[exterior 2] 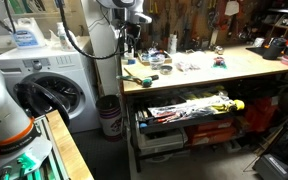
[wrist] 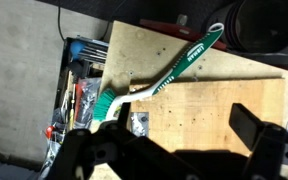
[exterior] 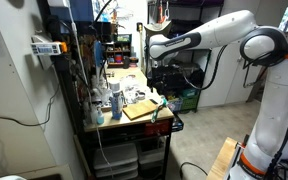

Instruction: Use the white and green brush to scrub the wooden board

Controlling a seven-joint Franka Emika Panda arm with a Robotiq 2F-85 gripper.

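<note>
Hand [wrist: 169,148] hides part of white and green brush [wrist: 174,72] near wooden board [wrist: 224,110].

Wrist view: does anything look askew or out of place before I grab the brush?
The white and green brush lies diagonally and seems only partly on the wooden board. Its handle runs off onto the paler worktop, and its head is near the worktop's edge. The hand is open.

In an exterior view the camera stood well apart and faced the short end of the workbench [exterior: 109,126]. In an exterior view it sat just beside the robot's base [exterior 2: 4,100] and looked across at the bench front. The wrist view looked straight down, very near, on the wooden board [wrist: 209,105]. All three views shared that bench end.
</note>
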